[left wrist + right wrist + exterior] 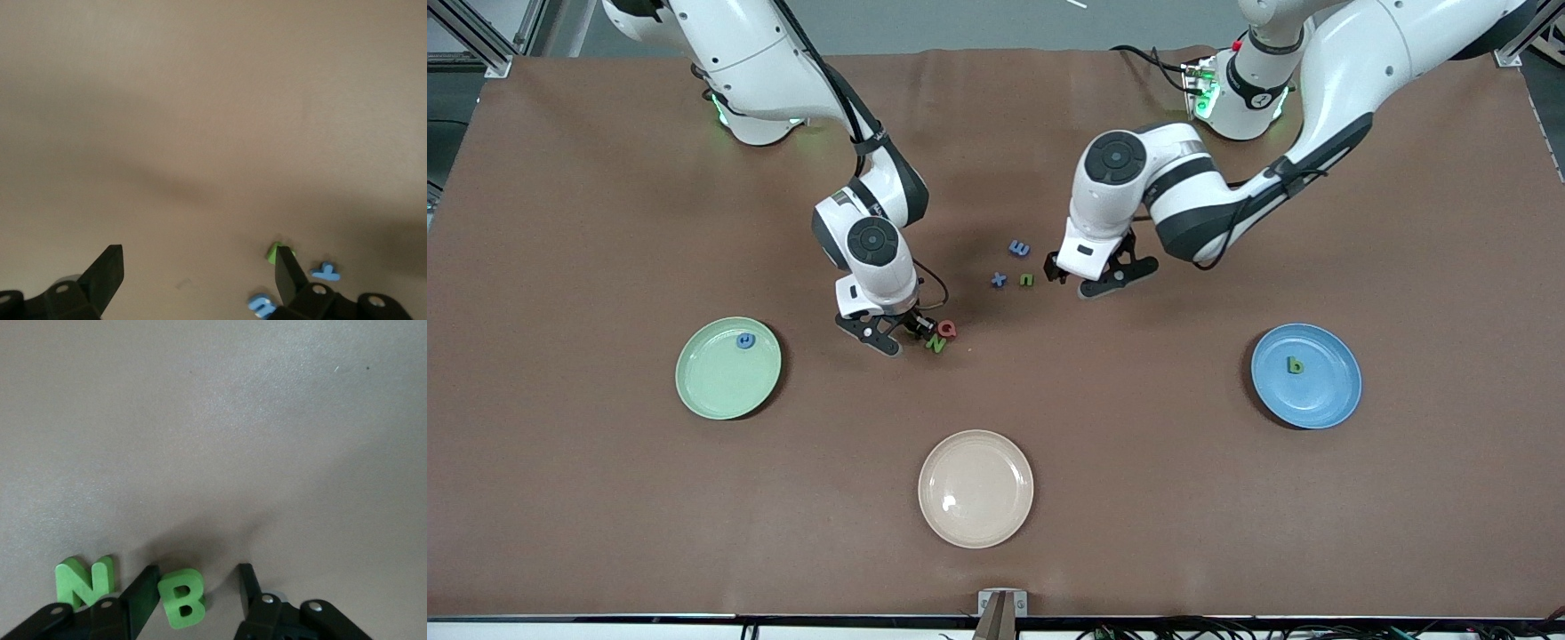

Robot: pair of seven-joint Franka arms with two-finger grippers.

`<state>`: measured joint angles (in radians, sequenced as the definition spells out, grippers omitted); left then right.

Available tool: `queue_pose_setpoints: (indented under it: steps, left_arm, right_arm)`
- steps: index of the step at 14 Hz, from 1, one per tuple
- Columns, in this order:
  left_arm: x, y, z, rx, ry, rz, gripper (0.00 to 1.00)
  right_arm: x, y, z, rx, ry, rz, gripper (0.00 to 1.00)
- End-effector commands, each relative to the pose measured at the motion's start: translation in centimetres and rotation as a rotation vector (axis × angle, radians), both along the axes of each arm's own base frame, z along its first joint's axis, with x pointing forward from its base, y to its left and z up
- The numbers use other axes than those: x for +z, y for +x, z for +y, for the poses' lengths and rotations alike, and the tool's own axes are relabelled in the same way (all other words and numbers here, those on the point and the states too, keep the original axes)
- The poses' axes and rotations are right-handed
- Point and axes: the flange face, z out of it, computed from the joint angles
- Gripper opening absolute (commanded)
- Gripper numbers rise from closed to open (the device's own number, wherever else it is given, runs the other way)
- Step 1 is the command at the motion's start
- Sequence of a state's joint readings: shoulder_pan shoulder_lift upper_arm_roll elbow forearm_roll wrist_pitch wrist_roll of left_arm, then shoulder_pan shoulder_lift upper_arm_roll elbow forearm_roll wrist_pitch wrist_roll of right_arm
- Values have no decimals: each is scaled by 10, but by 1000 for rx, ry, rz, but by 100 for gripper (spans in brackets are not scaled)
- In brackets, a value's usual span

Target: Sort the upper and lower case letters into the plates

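The mint plate [720,391] sits toward the right arm's end of the tabletop, and the blue letter in it is too small to read. My right gripper [199,570] is low near the tabletop's middle, its fingers straddling a green B [181,599]. One finger touches it and the other stands apart, so nothing is grasped. An off-centre squeeze could twist the B or knock the N [83,583] just beside it. From the front my wrist hides the B. My left gripper [198,250] is moving with fingers spread. The blue plate [1325,391] toward the left arm's end holds a green b [1295,364].
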<state>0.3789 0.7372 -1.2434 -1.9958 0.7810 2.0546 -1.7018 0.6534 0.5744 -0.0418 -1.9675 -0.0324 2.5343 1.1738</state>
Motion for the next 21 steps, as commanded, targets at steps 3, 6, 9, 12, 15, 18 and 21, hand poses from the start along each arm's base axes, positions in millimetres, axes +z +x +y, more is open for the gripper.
queue_pose_setpoints:
  steps: [3,6,9,12,15,18,21]
  left_arm:
    - [-28,-2,-6,360,16,60,100]
    - [-46,-20,-33,437,-32,68,100]
    - [-83,-56,-67,487,13,35,100]
    - [-92,-75,-79,496,30,35,100]
    - [-93,-87,-85,500,36,36,100]
    - [-95,-92,-89,501,30,42,99]
    - [-100,-92,-92,512,15,48,95]
  right_arm:
    - [-4,-3,-7,0,-12,6,11]
    - [-4,-2,-8,-6,-10,6,1]
    - [17,16,-29,-13,-2,-5,0]
    - [41,34,-76,65,-15,22,0]
    - [61,53,-168,192,-10,31,0]
    - [61,69,-247,293,-9,44,0]
    - [57,77,-323,385,-2,54,0]
